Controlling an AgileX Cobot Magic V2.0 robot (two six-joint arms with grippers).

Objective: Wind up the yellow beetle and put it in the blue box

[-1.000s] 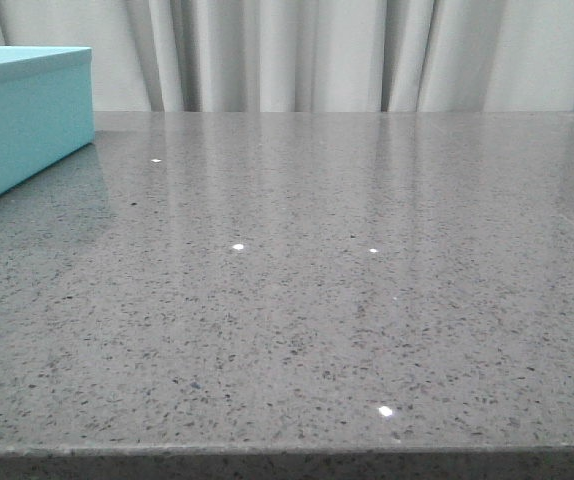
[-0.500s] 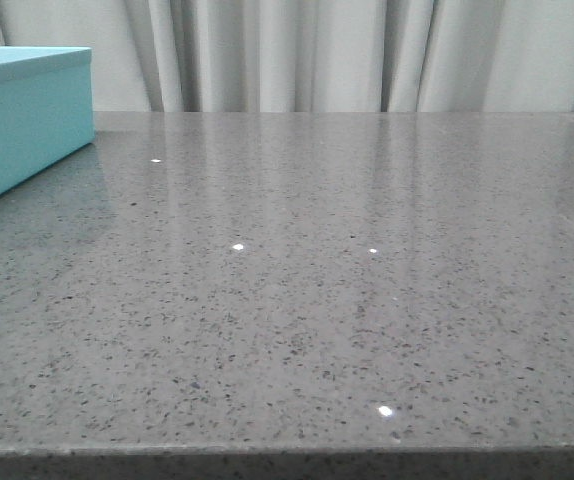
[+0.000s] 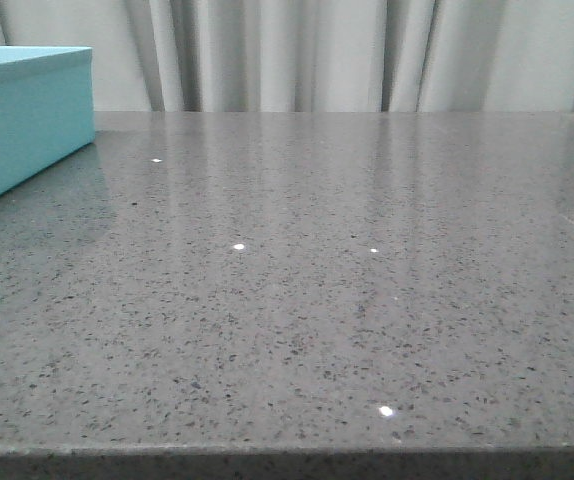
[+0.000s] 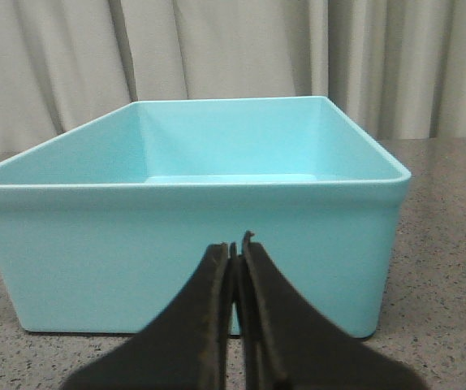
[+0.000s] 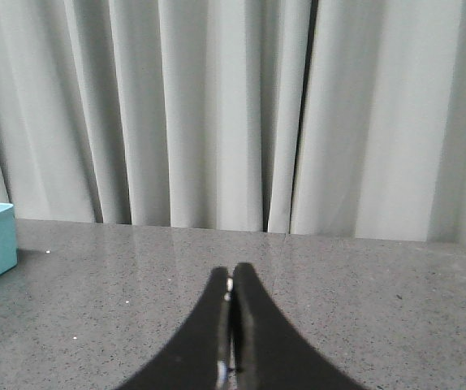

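Front view: large light turquoise-blue rectangular plastic box (image 3: 22,115) at the upper left of the frame, cut off by the left edge, resting on the grey speckled polished stone surface (image 3: 317,300). Pale grey pleated curtain (image 3: 367,55) across the top of the frame behind the far edge of the surface. Neither arm nor tool visible in this view. Small bright glints of reflected light scattered over the surface. Left wrist view: same blue box filling the centre of the frame, open at the top, pale interior walls and floor visible, nothing seen inside. Black left tool (image 4: 236,252) at the lower centre of the frame, in front of the near wall of the box, fingers pressed together with only a thin seam between them, nothing clamped. Contact between left tool and box wall not determinable. Right wrist view: black right tool (image 5: 231,280) at the lower centre of the frame, fingers likewise together, holding nothing, above bare surface. Corner of the blue box at the left edge of that frame, well apart from the right tool. Yellow beetle toy car not visible in any view; location not determinable.
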